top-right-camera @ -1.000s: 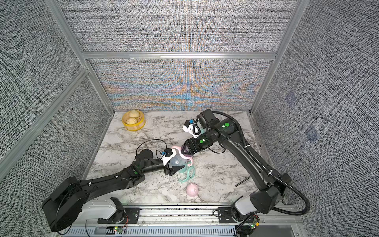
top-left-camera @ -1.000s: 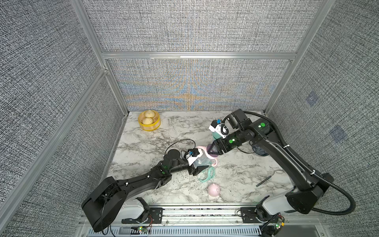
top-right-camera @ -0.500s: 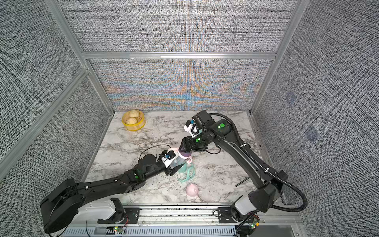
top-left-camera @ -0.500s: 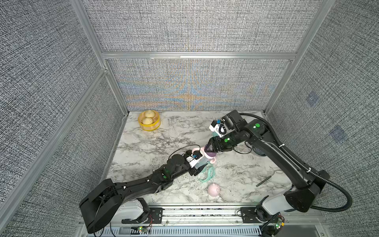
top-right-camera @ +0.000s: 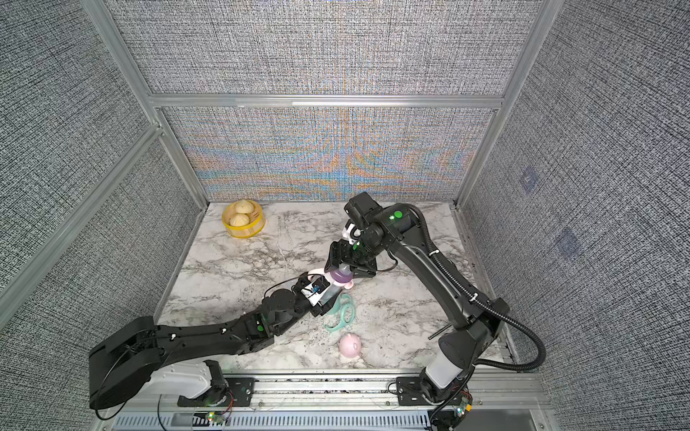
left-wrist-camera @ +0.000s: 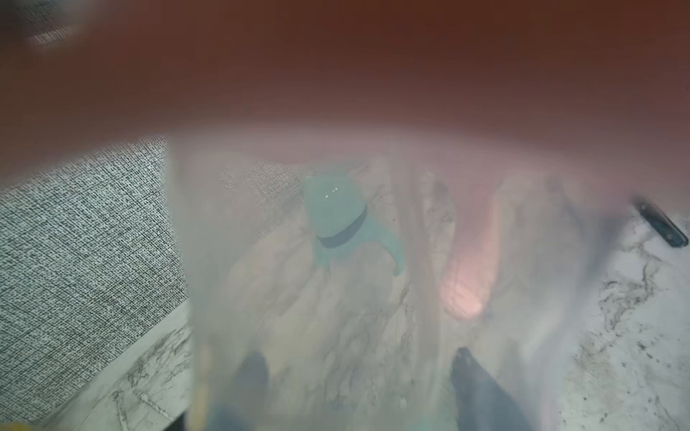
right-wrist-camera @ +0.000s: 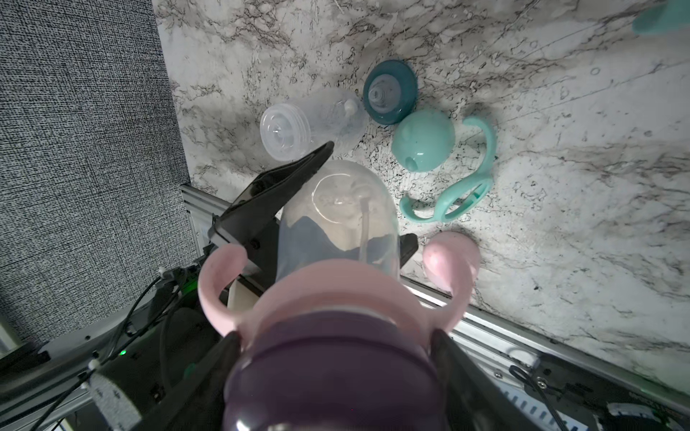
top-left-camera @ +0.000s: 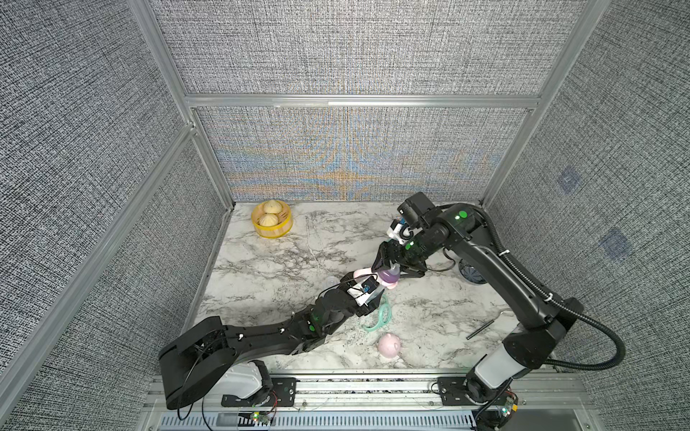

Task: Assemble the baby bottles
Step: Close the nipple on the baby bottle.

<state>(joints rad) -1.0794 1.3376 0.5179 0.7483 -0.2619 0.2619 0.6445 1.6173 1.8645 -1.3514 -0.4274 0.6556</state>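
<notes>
Clear bottle (right-wrist-camera: 336, 216) tilted; pink handles (right-wrist-camera: 328, 289), purple collar (right-wrist-camera: 336, 377) fitted.

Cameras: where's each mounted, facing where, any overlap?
Top view: high at front, looking down on marble table; both arms whole.
Top view: alongside, same aim, same arms.
Left wrist: left arm, looking through held clear bottle; fingers blurred.
Right wrist: right arm, facing purple collar, table beyond; fingers flank it.
Shared, top and right wrist: pink dome cap.

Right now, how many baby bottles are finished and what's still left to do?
One finished mint bottle stands at the back. Looks done: the pink handle and purple collar sit on the bottle. In hand: the left pincer grips that bottle while the right pincer straddles the collar, perhaps tightening it. Left: the pink cap lies loose, and a third bottle, teal collar, mint cap and mint handle wait on the table.
</notes>
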